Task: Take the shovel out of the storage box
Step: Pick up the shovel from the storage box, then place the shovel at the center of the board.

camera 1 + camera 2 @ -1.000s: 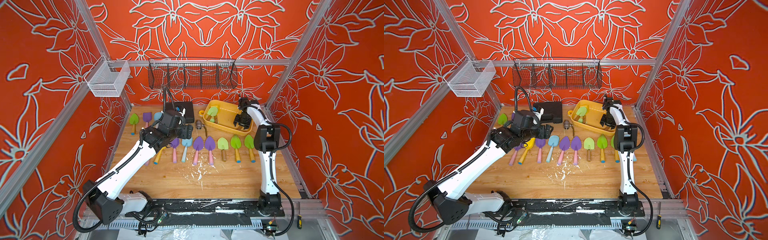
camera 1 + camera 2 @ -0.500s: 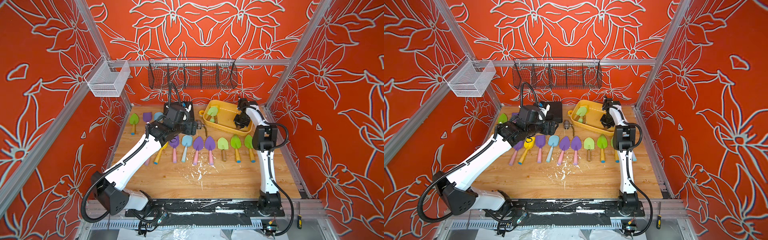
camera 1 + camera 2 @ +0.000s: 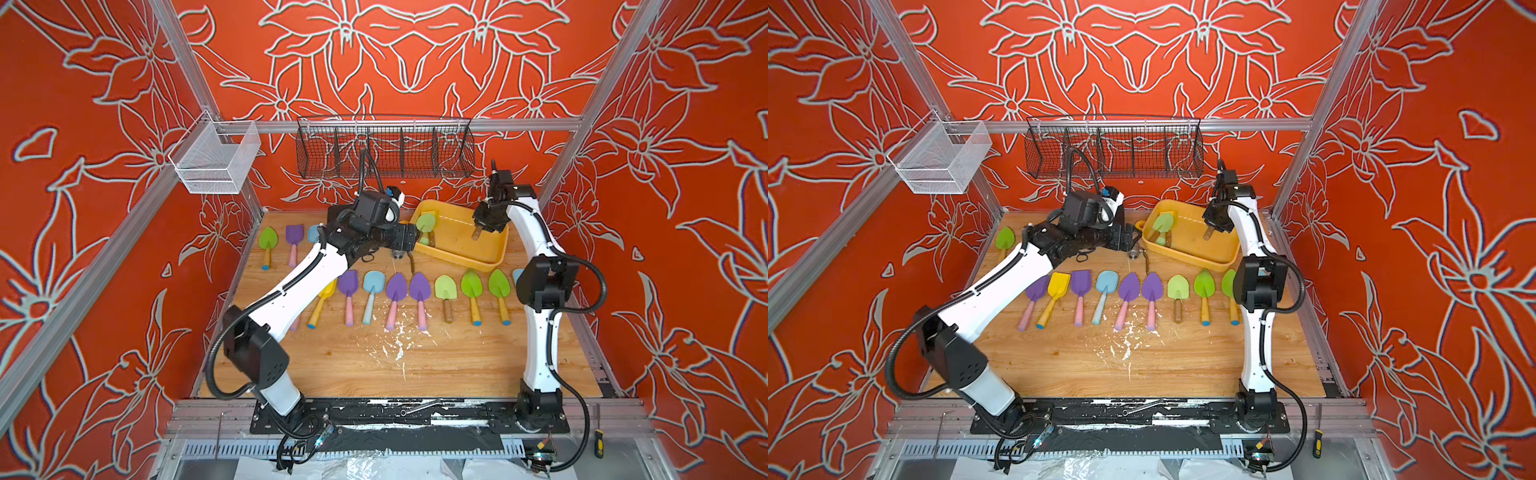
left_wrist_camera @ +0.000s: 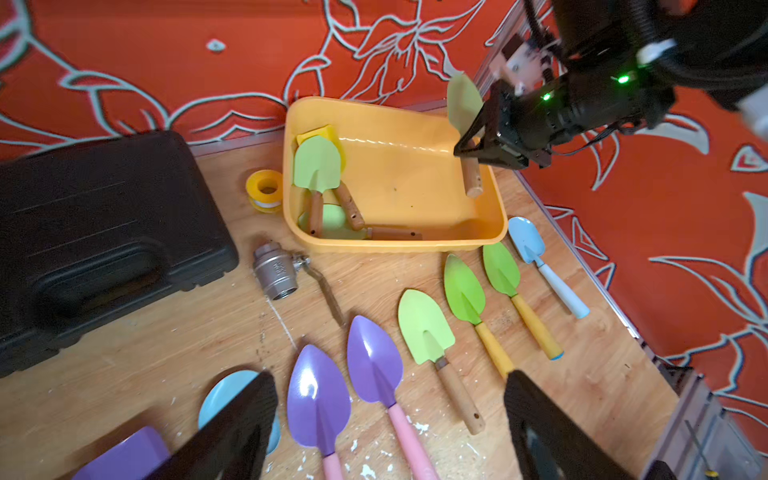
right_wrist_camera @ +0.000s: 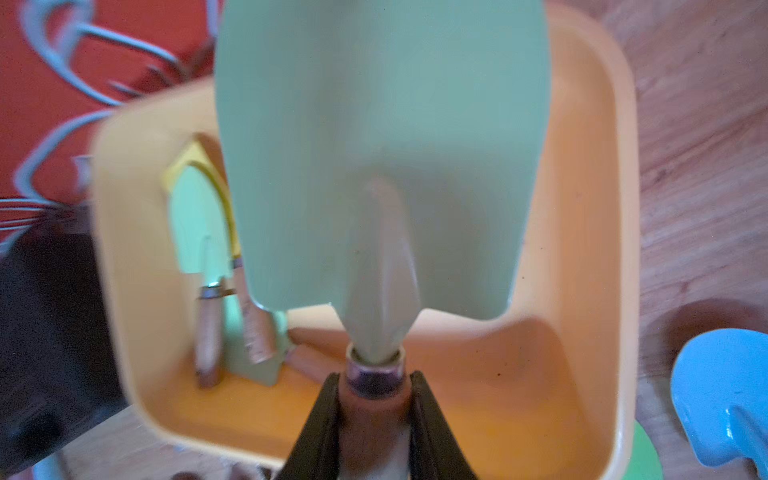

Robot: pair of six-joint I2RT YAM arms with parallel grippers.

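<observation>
Pale green, the shovel (image 5: 374,166) stood blade-up in the right pincer (image 5: 374,378), which had gone from half apart a second before to clamped on the wooden handle just under the metal collar. The handle's end hung over the inside of the storage box (image 4: 395,247), near the wall on the right arm's side, so the lift looked begun, not finished. The left pincer (image 4: 386,386) had swung nearer the box and hovered with jaws wide apart, holding nothing. More shovels (image 4: 318,164) lay heaped at the box's far end, well apart from the held one. On the worktop (image 4: 199,332) a row of shovels (image 4: 463,286) lay just beside the box, crowding any set-down; a black case (image 4: 95,232) and metal valve (image 4: 276,270) sat aside.
</observation>
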